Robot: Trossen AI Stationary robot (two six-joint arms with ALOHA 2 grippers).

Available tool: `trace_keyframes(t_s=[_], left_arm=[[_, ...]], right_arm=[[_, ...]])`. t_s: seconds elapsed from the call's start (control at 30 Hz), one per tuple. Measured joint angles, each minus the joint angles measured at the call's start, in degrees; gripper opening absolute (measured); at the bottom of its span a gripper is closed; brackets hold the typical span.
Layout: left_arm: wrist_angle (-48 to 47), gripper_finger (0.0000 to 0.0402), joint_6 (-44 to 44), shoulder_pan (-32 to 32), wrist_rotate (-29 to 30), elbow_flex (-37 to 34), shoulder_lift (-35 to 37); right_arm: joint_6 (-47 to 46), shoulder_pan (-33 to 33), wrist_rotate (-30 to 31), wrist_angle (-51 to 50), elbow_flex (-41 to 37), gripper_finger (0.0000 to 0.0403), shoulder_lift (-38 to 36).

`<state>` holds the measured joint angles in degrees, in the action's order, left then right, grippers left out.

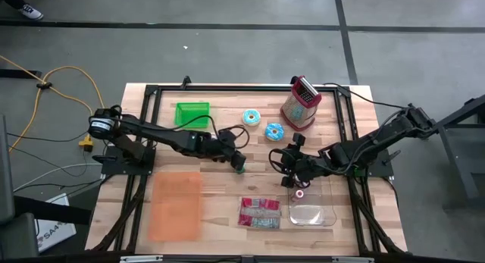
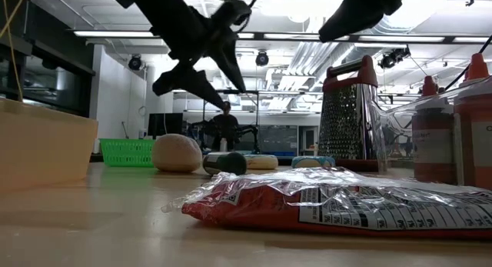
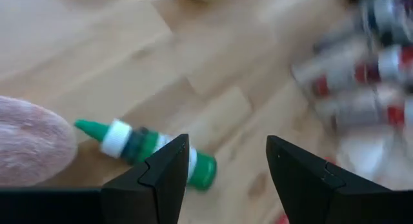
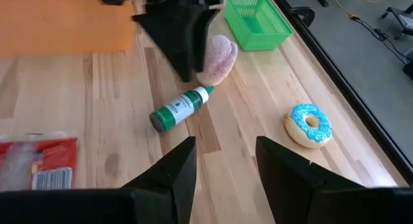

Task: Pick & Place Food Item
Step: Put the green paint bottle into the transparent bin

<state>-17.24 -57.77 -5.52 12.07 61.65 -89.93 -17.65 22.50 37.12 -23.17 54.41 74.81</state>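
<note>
My left gripper (image 3: pixel 222 175) hovers with jaws parted, empty, above the green bottle (image 3: pixel 151 150). Lying on its side just beside the pink bun (image 3: pixel 29 143), it may roll away. My right gripper (image 4: pixel 222 172) waits open nearby.

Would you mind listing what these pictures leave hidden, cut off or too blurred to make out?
- Bottles with red bands, left wrist view: motion-blurred; labels unreadable.
- Pale pink round bun, high view: mostly covered by the left arm's tool.
- Red-capped sauce bottles, low view: cut off by the right edge.
- Red snack packet, right wrist view: cut by the left edge; print too small.
- Clear plastic container, high view: contents indiscernible.
</note>
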Motion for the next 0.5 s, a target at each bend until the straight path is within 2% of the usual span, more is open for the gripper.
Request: trace_keyframes(t_s=[0.13,0.3,0.4,0.5], left_arm=[[1.1,0.0199,10.6,0.3,-8.4,0.0,0.1],[0.9,0.0199,23.1,2.0,-16.2,0.0,0.1],[0.7,0.0199,32.6,3.1,-19.1,0.0,0.1],[-0.7,0.0199,42.3,4.2,-19.3,0.0,0.1]], right_arm=[[0.0,0.0,0.0,-0.2,0.0,0.0149,0.0],[0.0,0.0,-0.4,-0.3,0.0,0.0149,0.0],[0.0,0.0,-1.9,-0.3,0.0,0.0149,0.0],[0.0,0.0,-3.2,-0.3,0.0,0.0149,0.0]])
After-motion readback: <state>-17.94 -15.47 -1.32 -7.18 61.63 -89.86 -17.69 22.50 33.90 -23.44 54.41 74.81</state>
